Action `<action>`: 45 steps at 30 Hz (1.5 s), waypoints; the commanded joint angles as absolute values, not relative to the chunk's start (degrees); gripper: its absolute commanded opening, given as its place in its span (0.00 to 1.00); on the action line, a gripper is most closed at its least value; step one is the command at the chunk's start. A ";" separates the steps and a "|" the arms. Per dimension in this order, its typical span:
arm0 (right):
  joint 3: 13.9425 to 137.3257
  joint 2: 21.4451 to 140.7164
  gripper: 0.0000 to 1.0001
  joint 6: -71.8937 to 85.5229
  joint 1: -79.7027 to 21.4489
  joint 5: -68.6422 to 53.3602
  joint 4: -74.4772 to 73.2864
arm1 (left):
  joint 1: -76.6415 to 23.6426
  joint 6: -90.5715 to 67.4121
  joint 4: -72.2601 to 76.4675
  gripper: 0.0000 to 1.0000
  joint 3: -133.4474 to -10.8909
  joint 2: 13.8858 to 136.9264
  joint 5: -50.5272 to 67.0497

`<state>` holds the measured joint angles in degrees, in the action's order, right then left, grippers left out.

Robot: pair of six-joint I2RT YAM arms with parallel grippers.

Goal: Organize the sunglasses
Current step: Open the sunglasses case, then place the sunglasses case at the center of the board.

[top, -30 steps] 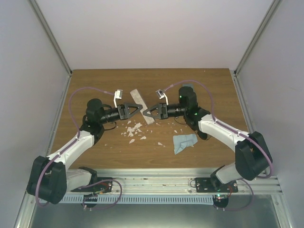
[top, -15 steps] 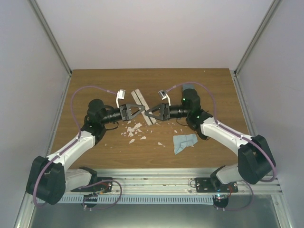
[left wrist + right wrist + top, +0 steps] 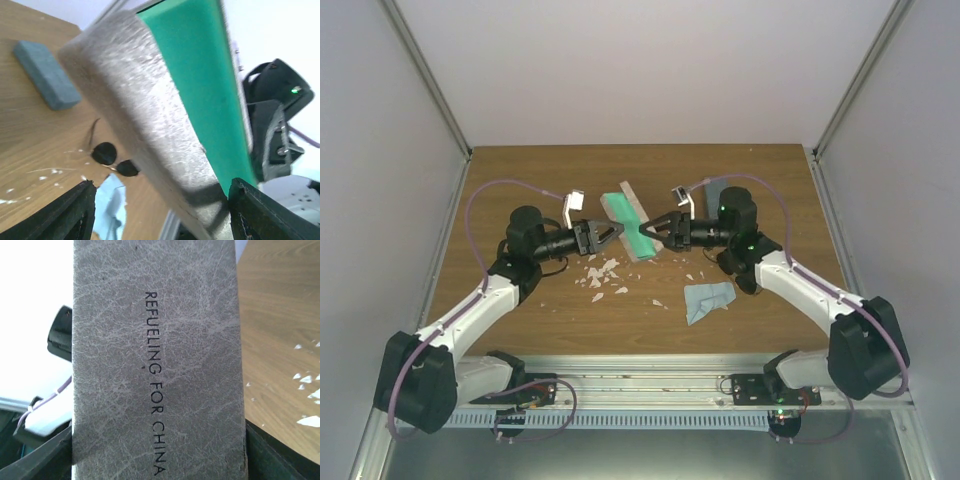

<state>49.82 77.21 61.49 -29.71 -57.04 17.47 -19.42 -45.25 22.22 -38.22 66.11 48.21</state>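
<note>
A grey case (image 3: 632, 226) lies open between my two grippers and shows its green lining (image 3: 210, 85). My left gripper (image 3: 611, 232) has wide jaws around one half of the case (image 3: 150, 125). Its right finger (image 3: 260, 210) touches the case, and its left finger (image 3: 75, 210) stands apart. My right gripper (image 3: 656, 229) holds the lettered grey lid (image 3: 155, 365). One pair of sunglasses (image 3: 114, 160) with dark rounded lenses lies on the table beyond the case. The other pair is out of view.
A blue-grey case (image 3: 46, 75) lies shut at the back right, also seen in the top view (image 3: 714, 184). A light-blue cloth (image 3: 708, 298) lies near the right arm. White scraps (image 3: 600, 275) are scattered at the table's middle.
The left gripper closed partway around the grey case. The case has opened and now shows its green lining. The right gripper has drawn back to the right.
</note>
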 commanded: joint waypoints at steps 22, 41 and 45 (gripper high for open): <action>58.55 95.73 0.44 38.80 -31.51 -47.72 1.64 | -17.29 -34.89 -9.86 0.67 -37.26 62.03 18.40; 48.15 112.39 0.80 40.06 -30.46 -56.64 25.75 | -17.09 -31.61 -2.76 0.46 -35.50 75.84 30.91; 47.14 110.86 0.92 38.58 -30.45 -54.90 24.77 | -17.09 -31.23 -2.93 0.46 -36.94 78.37 31.08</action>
<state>48.05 111.48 40.58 -30.72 -55.16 21.74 -17.45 -32.69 -6.57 -34.54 76.71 29.06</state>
